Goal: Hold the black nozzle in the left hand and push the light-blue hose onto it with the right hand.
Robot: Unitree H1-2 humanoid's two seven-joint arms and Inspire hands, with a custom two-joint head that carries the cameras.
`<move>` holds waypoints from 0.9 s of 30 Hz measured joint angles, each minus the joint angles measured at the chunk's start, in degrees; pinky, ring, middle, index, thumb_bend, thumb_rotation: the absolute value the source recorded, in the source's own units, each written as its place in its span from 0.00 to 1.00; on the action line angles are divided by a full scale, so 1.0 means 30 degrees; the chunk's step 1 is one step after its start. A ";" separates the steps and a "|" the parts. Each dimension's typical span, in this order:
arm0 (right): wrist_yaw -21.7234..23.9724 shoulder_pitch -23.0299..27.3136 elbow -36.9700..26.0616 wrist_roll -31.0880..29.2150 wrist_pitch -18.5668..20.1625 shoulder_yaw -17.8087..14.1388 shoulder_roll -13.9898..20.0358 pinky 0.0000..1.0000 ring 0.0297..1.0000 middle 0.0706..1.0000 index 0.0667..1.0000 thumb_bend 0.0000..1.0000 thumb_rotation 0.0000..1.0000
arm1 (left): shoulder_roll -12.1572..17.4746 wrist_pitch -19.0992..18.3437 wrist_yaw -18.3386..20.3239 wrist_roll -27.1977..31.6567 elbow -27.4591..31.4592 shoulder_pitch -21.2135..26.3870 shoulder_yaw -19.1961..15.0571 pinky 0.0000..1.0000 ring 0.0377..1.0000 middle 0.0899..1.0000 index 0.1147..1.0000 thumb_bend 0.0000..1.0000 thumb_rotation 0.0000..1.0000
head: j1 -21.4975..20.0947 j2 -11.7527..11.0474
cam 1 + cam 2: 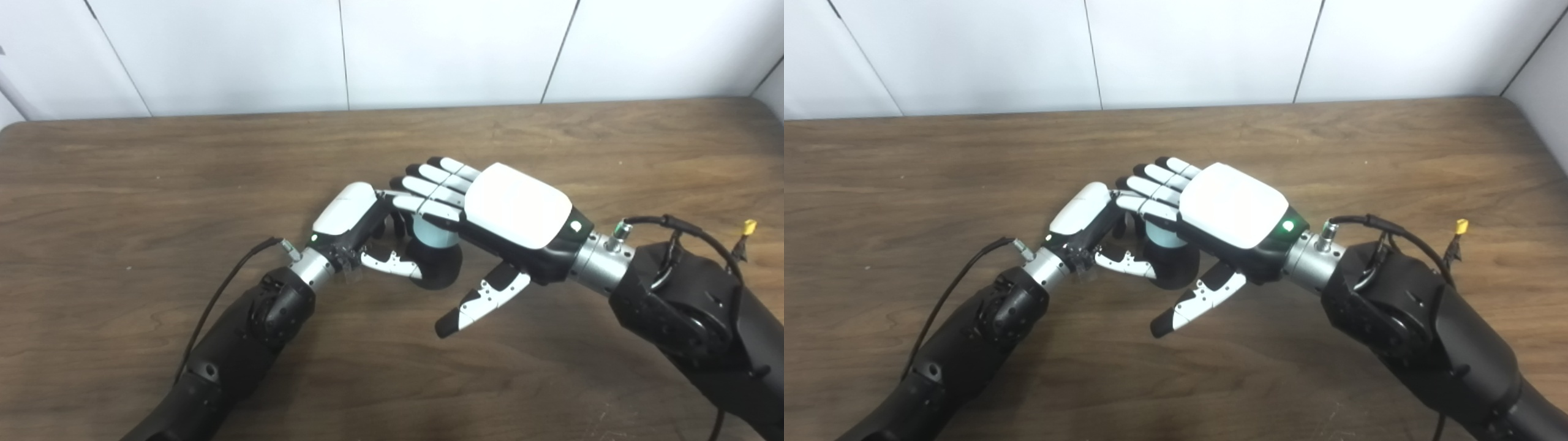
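Note:
The black nozzle [440, 264] stands on the wooden table [184, 171] near its middle. My left hand [344, 215] is shut on it from the left, thumb across its front and fingers hidden behind it. A short light-blue hose [431, 236] sits upright on top of the nozzle. My right hand [513, 208] lies flat above it, palm down. Its straight fingers [429, 190] cover the top of the hose and its thumb [481, 303] points down and forward, clear of both parts. How far the hose sits over the nozzle is hidden.
White wall panels [1188, 55] run along the table's far edge. A black cable [226, 288] loops off my left wrist, and another cable with a yellow connector [748, 228] hangs by my right forearm.

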State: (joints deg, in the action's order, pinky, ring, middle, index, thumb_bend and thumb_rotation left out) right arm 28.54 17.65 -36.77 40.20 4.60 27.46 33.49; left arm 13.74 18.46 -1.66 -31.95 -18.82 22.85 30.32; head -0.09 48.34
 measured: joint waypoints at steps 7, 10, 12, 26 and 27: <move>-0.1594 -0.0818 0.1040 -0.2461 0.0013 -0.0789 -0.1365 0.91 1.00 1.00 1.00 0.77 1.00 | 0.0117 -0.0052 0.0053 0.0000 -0.0003 -0.0027 -0.0053 0.37 0.40 0.44 0.42 0.50 0.00 | -0.0029 0.0029; -0.1606 -0.0804 0.1158 -0.3296 0.0015 -0.0997 -0.1489 0.89 1.00 1.00 1.00 0.76 0.98 | 0.0132 -0.0049 0.0045 0.0003 0.0028 -0.0029 -0.0060 0.37 0.41 0.44 0.42 0.50 0.00 | 0.0000 0.0029; -0.1606 -0.0799 0.1158 -0.3403 0.0014 -0.1004 -0.1480 0.90 1.00 1.00 1.00 0.76 0.97 | 0.0143 -0.0048 0.0045 0.0008 0.0044 -0.0030 -0.0063 0.37 0.41 0.43 0.43 0.50 0.00 | 0.0000 0.0029; -0.2389 -0.0461 0.1152 0.3067 -0.2001 0.0711 -0.0746 0.93 0.99 0.99 0.95 0.76 0.95 | 0.0158 -0.0041 0.0041 0.0020 0.0047 -0.0033 -0.0099 0.35 0.40 0.42 0.43 0.50 0.00 | 0.0000 0.0029; -0.2399 -0.0446 0.1151 0.3402 -0.2093 0.0819 -0.0739 0.93 0.99 0.98 0.95 0.76 0.95 | 0.0159 -0.0041 0.0040 0.0023 0.0047 -0.0034 -0.0109 0.36 0.40 0.42 0.43 0.50 0.00 | 0.0000 0.0029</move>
State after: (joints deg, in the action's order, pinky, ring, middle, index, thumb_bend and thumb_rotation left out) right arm 21.34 16.31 -33.32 50.41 -1.68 29.92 31.28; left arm 14.21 18.34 -1.54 -31.88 -18.68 22.75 29.99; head -0.09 48.43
